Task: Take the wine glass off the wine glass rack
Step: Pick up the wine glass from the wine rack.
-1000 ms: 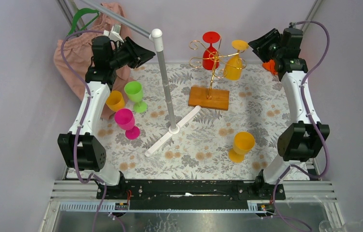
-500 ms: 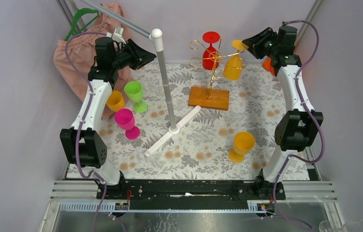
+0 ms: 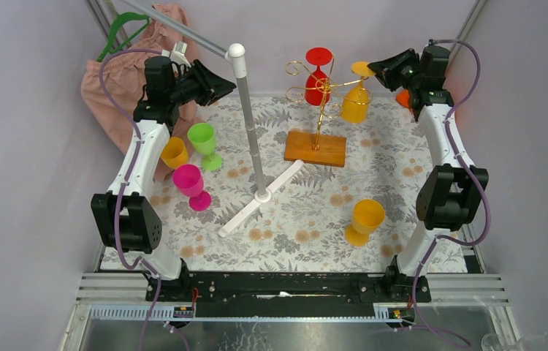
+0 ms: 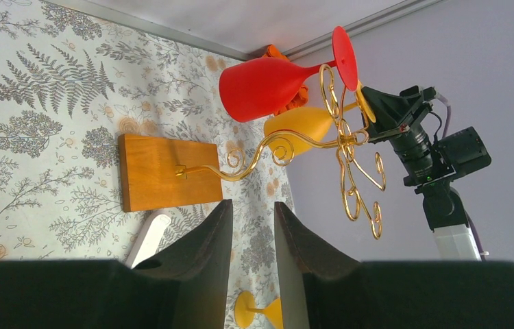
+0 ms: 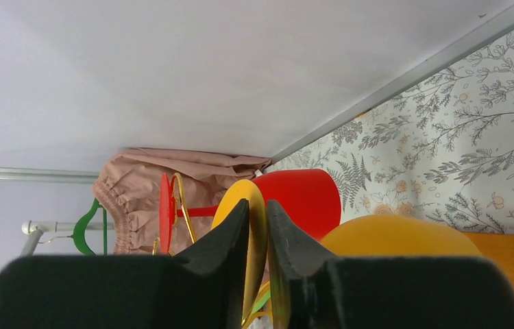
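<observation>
Right wrist view: I see my right gripper (image 5: 258,205) pinched on the round foot of the yellow wine glass (image 5: 391,236), one finger on each face of the disc. That glass hangs bowl-down on the gold wine glass rack (image 3: 316,148) at the far middle of the table, beside a red glass (image 4: 261,86). In the left wrist view my left gripper (image 4: 251,205) hangs well apart from the rack, fingers parted around nothing.
</observation>
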Available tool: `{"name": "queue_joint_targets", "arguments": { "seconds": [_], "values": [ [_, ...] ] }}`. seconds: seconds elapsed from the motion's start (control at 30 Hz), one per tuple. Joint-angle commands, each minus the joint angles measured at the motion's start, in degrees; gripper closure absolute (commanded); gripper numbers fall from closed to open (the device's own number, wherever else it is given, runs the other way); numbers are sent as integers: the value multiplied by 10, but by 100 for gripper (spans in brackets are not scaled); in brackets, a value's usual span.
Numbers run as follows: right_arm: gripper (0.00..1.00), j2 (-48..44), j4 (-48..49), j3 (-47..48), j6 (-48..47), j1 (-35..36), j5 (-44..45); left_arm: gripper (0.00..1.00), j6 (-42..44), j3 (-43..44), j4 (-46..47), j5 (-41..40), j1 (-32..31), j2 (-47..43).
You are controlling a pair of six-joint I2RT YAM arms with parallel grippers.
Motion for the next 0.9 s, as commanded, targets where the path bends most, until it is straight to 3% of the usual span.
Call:
{"name": "queue_joint_targets", "arguments": {
  "seconds": [0.0, 0.27, 0.5, 0.87],
  "values": [
    [79, -31, 21, -4, 6, -6, -3, 65, 12, 13, -3, 2, -1, 5],
    [86, -37, 36, 4, 18, -8, -10, 66, 10, 10, -2, 2, -1, 3],
    [99, -32, 115, -36, 110, -16, -61, 66, 10, 6, -1, 2, -1, 4],
    [100, -20, 269, -127, 256, -29, -119, 67, 12, 3, -1, 3, -1, 7]
  ]
}}
